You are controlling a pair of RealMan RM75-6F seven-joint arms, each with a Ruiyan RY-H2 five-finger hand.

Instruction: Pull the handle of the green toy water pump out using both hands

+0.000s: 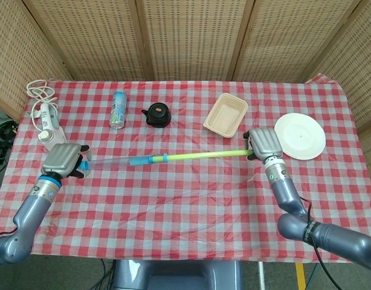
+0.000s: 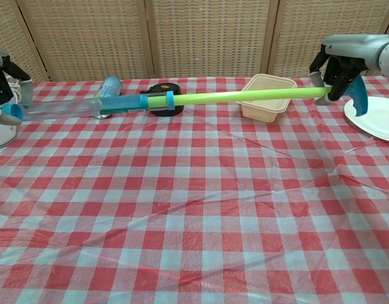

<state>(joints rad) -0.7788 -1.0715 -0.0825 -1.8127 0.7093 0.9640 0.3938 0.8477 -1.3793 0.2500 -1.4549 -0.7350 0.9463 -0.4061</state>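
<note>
In the head view, the green toy water pump (image 1: 167, 158) lies crosswise above the checked tablecloth (image 1: 185, 199), its long axis running left to right. The left hand (image 1: 63, 159) grips the clear barrel end; the right hand (image 1: 264, 143) holds the green handle rod (image 1: 203, 154) at the far tip. Any further pull runs along that line, hands moving apart.

In the chest view, the pump hangs clear of the cloth, the rod passing in front of the beige tray (image 2: 265, 96). The right hand (image 2: 337, 71) clasps the rod's end; the left hand (image 2: 3, 88), at the frame edge, clasps the barrel.
</note>
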